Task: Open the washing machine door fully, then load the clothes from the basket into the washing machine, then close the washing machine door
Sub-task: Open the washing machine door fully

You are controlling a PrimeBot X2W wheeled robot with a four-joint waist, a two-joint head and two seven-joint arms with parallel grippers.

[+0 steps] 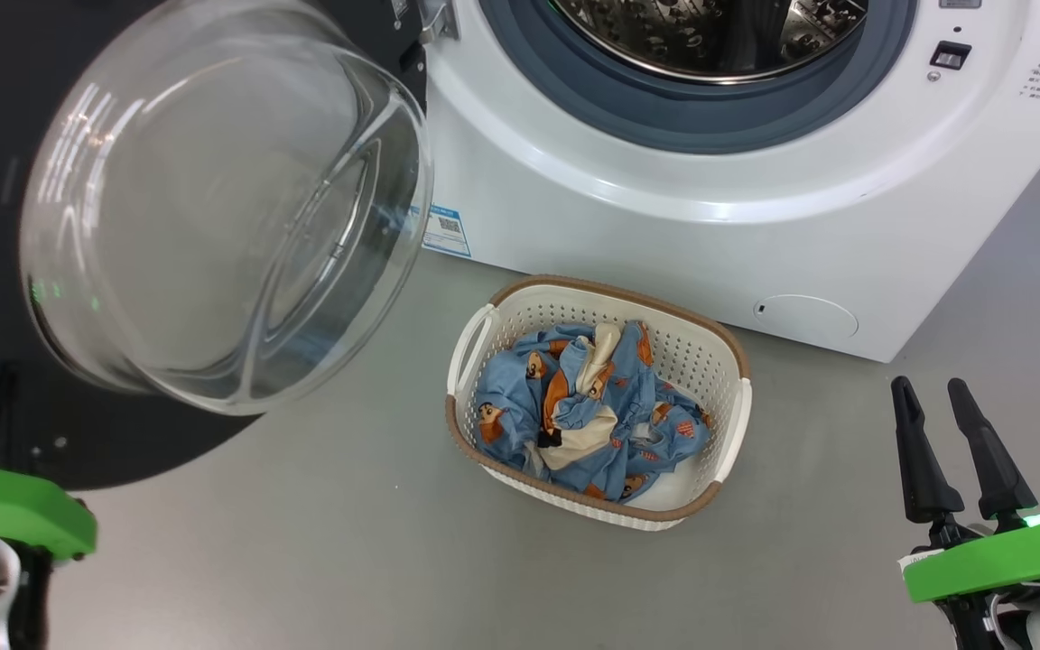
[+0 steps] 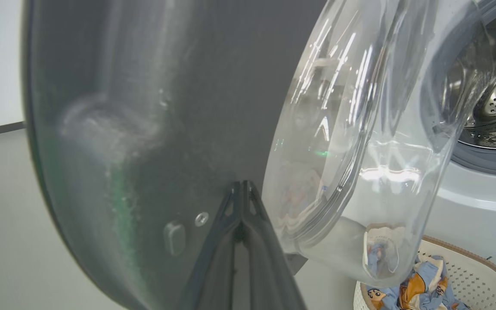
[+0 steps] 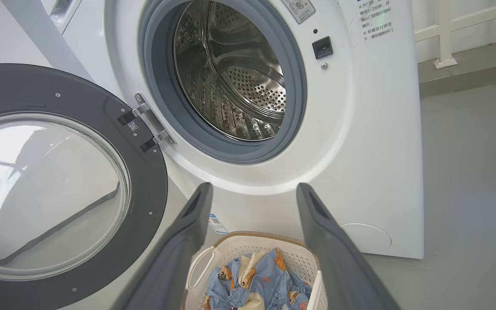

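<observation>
Pointing closed left pincer [image 2: 241, 187] at glossy black door rim [image 2: 144, 107], holding right pincer [image 3: 253, 187] spread near perforated basket [image 1: 610, 294] of crumpled clothes [image 1: 574, 406].

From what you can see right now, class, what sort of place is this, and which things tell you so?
Most likely a laundry room, or a test space set up as one: a white washing machine with its door swung open, a basket of clothes before it, and a bare grey floor.
</observation>
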